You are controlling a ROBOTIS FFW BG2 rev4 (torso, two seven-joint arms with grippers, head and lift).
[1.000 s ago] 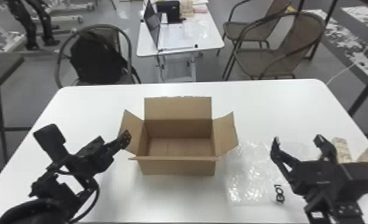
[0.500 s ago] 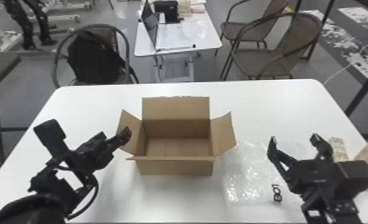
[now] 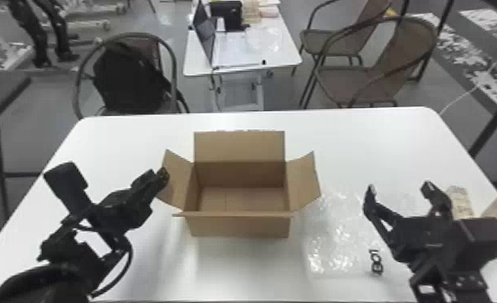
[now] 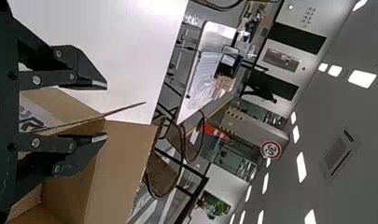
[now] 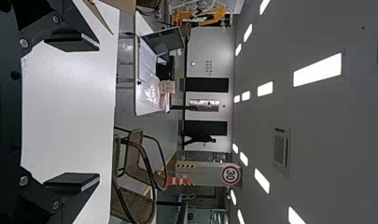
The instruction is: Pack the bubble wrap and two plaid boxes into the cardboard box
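In the head view we see the cardboard box (image 3: 239,226) standing open on the white table (image 3: 380,133); let us call its far side twelve o'clock. Its far flap (image 3: 239,147) is standing up, and the two side flaps spread outward at nine and at three o'clock. The bubble wrap (image 3: 332,245) lies flat on the table, at four o'clock from this box. The two plaid boxes (image 3: 459,199) are farther out at about three o'clock, partly hidden behind our right gripper (image 3: 399,187). This gripper is above the bubble wrap, and its two fingers (image 5: 72,43) stand widely apart. Our left gripper (image 3: 160,175) is at nine o'clock, close to the side flap. In the left wrist view, we see its fingers (image 4: 86,74) apart too, with a smaller gap.
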